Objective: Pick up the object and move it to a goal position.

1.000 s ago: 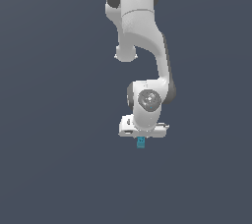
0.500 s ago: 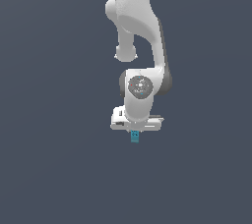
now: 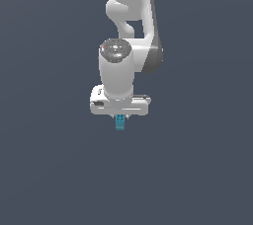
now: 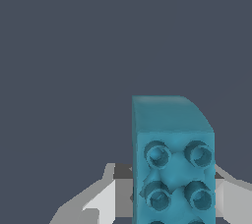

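The white gripper (image 3: pixel 120 116) is clamped on the teal block (image 3: pixel 120 122) — it hangs upright from the fingers, just below the arm's wrist. The wrist view shows the block's (image 4: pixel 173 164) round studs between the grey fingers (image 4: pixel 98 203).

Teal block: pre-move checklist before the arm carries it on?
1. Teal block between the pincer fingers: ok, it hangs just under the white hand, and the wrist view shows a finger on each side of it.
2. Block upright, not tilted: ok in the exterior view.
3. How much of the block the fingers cover: cannot tell, only its lower part shows below the hand.
4. Goal position marker: cannot tell, none shows in either view.
5. Obstacles near the block: ok, only plain grey background shows around it.
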Robot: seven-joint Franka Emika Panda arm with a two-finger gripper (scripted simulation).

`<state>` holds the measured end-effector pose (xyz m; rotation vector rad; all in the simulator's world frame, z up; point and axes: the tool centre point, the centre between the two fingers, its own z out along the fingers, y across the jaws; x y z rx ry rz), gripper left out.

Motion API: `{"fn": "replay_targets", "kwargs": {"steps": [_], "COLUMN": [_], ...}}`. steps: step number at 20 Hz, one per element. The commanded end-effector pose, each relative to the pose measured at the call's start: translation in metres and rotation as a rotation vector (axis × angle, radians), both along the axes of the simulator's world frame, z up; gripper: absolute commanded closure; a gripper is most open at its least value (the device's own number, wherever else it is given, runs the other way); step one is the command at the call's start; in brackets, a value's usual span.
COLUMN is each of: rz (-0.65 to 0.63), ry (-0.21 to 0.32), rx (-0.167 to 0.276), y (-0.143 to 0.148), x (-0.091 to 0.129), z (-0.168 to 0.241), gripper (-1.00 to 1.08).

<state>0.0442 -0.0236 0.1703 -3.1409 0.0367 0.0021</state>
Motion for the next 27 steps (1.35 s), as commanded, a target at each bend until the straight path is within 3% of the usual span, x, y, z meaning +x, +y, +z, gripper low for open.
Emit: {"fn": "replay_targets", "kwargs": {"steps": [1,15,27], "rz": [0.000,0.001,0.000], "ry": [-0.001,-0.001,-0.001], "rx": [0.001,0.001,0.000], "y": [-0.017,-0.101,-0.125], "x": [-0.005,-0.026,-0.029], "z": [0.027,0.160,0.197], "gripper": [1.08,1.08,1.08]}}
